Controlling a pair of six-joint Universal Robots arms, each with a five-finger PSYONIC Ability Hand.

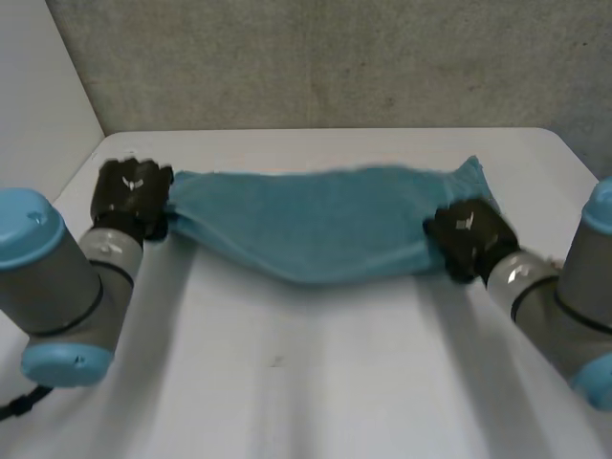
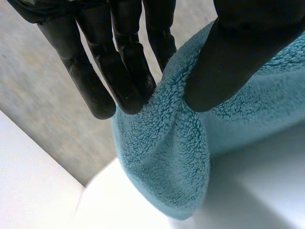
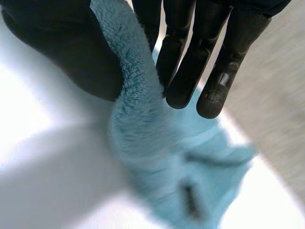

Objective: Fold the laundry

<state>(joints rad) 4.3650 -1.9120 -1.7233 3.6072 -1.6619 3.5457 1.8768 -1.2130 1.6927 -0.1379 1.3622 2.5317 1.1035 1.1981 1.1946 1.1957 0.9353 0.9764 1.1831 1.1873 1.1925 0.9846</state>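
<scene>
Item: 1 teal terry towel (image 1: 316, 225), thick looped pile, soft and limp, slung as a long band between 2 hands over the far half of the smooth white table (image 1: 316, 382), middle sagging. Left hand (image 1: 132, 196) pinches its left end between thumb and fingers (image 2: 119, 71); right hand (image 1: 469, 234) pinches the right end likewise. Handling, as judged: even tension, firm pinches, so the fold lands square.
</scene>
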